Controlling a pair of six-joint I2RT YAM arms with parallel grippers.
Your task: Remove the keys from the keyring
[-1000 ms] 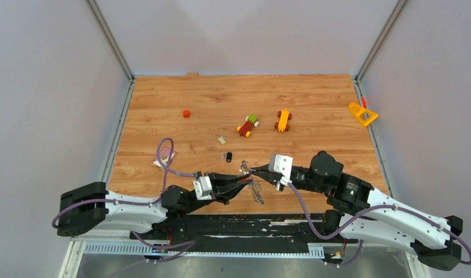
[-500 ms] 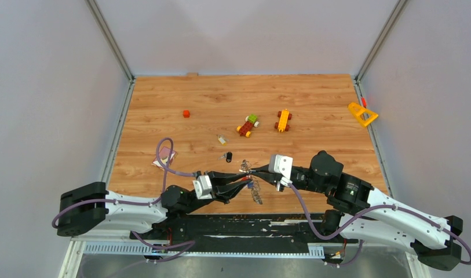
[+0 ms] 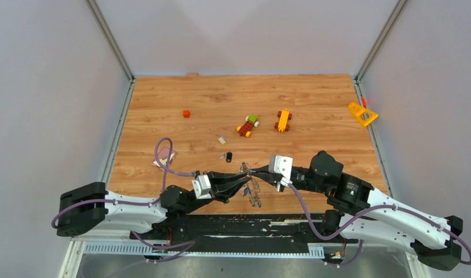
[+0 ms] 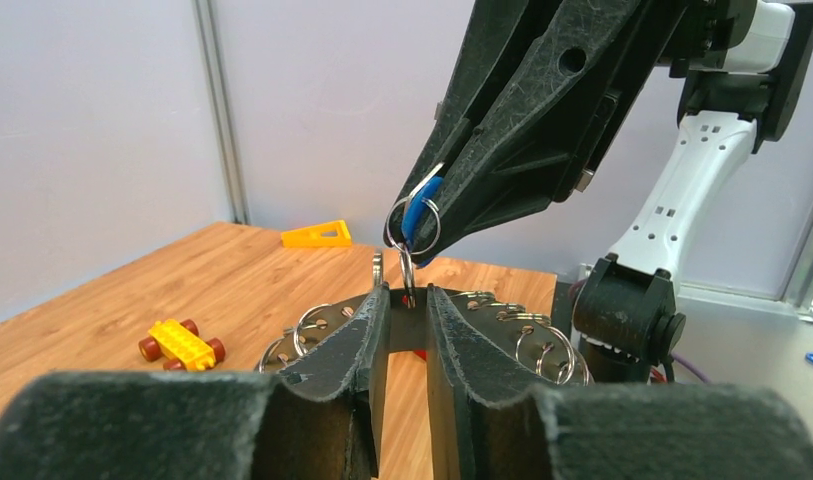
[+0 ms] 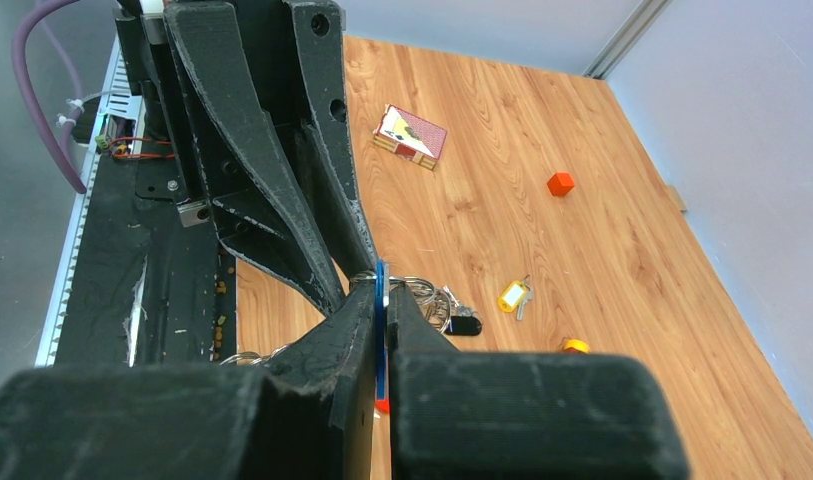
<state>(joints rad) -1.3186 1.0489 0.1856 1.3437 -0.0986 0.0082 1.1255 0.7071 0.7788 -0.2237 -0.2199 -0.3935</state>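
Left end effector (image 4: 409, 293) has eased back a touch toward its base. Its jaws sit narrowly apart around a small link ring; real bite or not, I cannot tell. The keyring (image 3: 254, 196) has swung along and hangs between the arms, near the front of the surface (image 3: 314, 92). Right end effector (image 5: 382, 292) stays pinching the blue key (image 4: 419, 212). The pull is on, but that key looks still linked.

Count:
- one card packet (image 3: 165, 157)
- one red cube (image 3: 186, 113)
- two loose keys: yellow-headed key (image 3: 222, 139), black-headed key (image 3: 228, 156)
- two toys: red-green vehicle (image 3: 248, 125), yellow vehicle (image 3: 283, 120)
- one yellow triangle (image 3: 362, 114)
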